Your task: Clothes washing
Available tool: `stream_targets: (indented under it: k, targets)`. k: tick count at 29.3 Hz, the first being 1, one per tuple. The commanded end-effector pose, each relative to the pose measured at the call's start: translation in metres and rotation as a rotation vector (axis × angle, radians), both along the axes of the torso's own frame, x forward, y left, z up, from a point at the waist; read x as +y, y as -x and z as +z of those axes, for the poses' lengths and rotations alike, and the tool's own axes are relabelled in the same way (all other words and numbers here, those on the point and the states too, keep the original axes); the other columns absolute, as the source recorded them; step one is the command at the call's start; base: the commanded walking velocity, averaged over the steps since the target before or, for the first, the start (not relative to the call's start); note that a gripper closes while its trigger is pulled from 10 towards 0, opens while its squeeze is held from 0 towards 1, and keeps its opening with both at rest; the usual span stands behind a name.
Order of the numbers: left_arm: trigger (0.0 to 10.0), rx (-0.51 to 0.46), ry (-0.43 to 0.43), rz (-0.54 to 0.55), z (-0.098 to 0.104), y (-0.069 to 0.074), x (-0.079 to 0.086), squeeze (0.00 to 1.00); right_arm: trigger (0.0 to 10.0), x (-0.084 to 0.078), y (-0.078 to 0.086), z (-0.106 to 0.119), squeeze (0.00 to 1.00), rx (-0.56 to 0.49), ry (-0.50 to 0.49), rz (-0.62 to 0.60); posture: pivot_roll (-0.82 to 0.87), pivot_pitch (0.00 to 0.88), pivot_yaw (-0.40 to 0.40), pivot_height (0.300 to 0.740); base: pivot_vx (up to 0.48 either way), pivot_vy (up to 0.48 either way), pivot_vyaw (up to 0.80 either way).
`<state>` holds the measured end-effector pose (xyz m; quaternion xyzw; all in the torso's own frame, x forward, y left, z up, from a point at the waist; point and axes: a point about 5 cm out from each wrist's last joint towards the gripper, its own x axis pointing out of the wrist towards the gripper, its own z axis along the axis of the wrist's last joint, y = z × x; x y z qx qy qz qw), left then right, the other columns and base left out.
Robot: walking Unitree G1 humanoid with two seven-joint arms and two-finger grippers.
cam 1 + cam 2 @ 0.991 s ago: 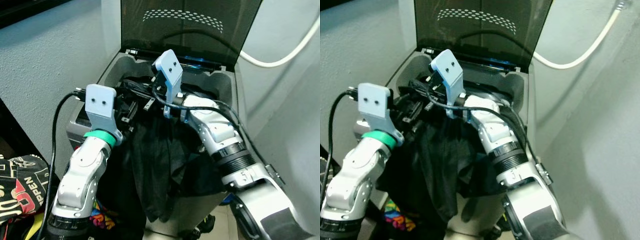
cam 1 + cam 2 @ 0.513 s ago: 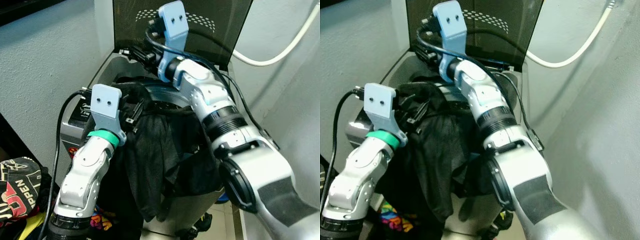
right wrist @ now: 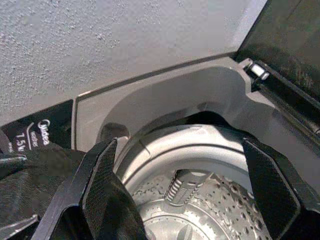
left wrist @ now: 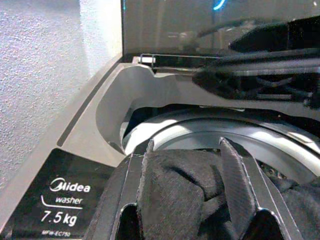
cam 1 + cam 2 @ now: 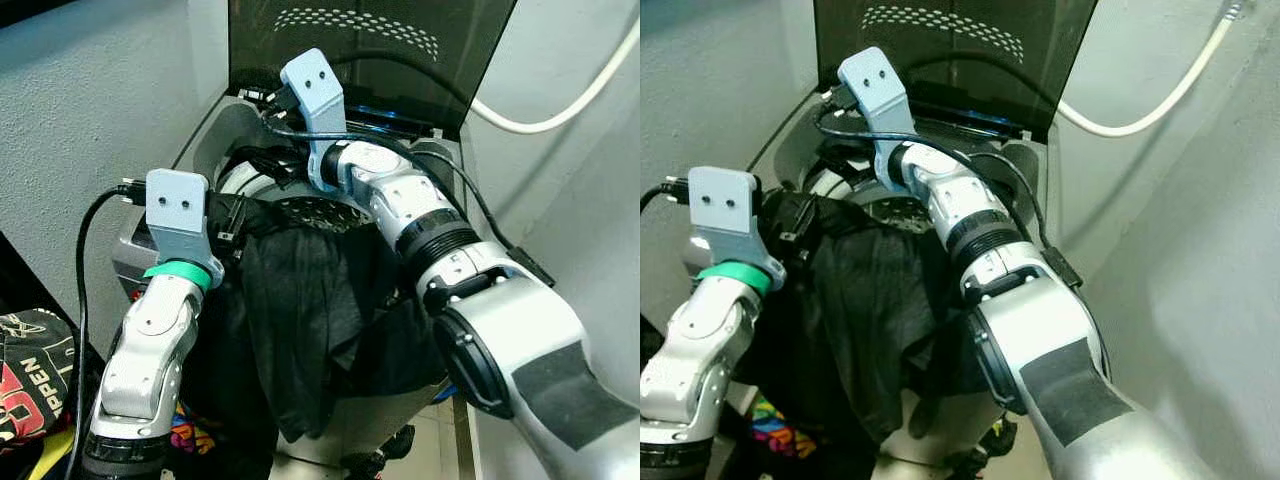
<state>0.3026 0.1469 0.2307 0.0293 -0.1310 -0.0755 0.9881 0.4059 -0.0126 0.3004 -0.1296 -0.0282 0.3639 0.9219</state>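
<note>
Standing open against the pale grey textured wall [image 5: 90,110], the grey top-loading washing machine [image 5: 205,140] has its dark tinted lid [image 5: 370,55] raised and its perforated steel drum [image 3: 210,220] exposed. A white hose [image 5: 560,100] curves across the wall to the robot's right, and a heap of printed, colourful clothes [image 5: 30,360] lies low on its left.

Across the machine's front rim hangs the large black garment [image 5: 310,320]; most of its cloth falls down the outside, well short of the drum. The left gripper [image 4: 187,192] is clenched on a bunched fold of it at the rim, black fabric packed between its fingers [image 4: 235,185], just above the control panel label [image 4: 67,202].

The right gripper [image 3: 187,190] has changed most. Half a second ago it was lifted high before the lid; a second ago it was down at the cloth. Now it has come back low over the tub's far side with its fingers [image 3: 102,180] spread wide and nothing between them, looking straight into the drum.

That suggests the right arm has let go and is repositioning, so the garment is hardly further in than before. It probably needs a fresh grab lower on the hanging cloth, or the weight outside may drag it back out.
</note>
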Motion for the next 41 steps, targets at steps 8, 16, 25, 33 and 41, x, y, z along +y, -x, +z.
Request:
stream_targets:
  k: [8,16,25,33,41]
  targets:
    - [10.0,0.010,-0.016,-0.039,0.000,0.000,-0.006,0.00,10.0,-0.035,-0.010,-0.012,1.00,0.020,0.020,-0.121,0.08,0.060,-0.030,0.740,0.000,0.000,0.00]
    - [10.0,-0.012,-0.033,-0.139,0.007,0.000,-0.015,0.00,10.0,-0.115,-0.020,0.014,1.00,-0.107,-0.148,-0.351,0.07,0.050,-0.003,0.740,0.000,0.000,0.00]
    - [10.0,-0.041,-0.071,-0.177,0.019,0.009,-0.008,0.00,10.0,-0.144,-0.008,0.012,0.00,-0.144,-0.311,-0.197,0.08,0.029,-0.008,0.740,0.000,0.000,0.00]
    - [10.0,-0.056,-0.119,-0.199,0.024,0.038,0.004,0.00,10.0,-0.152,0.035,-0.035,1.00,-0.051,-0.092,0.137,0.07,0.026,-0.007,0.740,0.000,0.000,0.00]
    - [10.0,-0.036,-0.139,-0.171,0.024,0.054,0.024,0.00,10.0,-0.173,0.083,-0.061,1.00,0.092,0.072,0.345,0.08,0.028,-0.010,0.740,0.000,0.000,0.00]
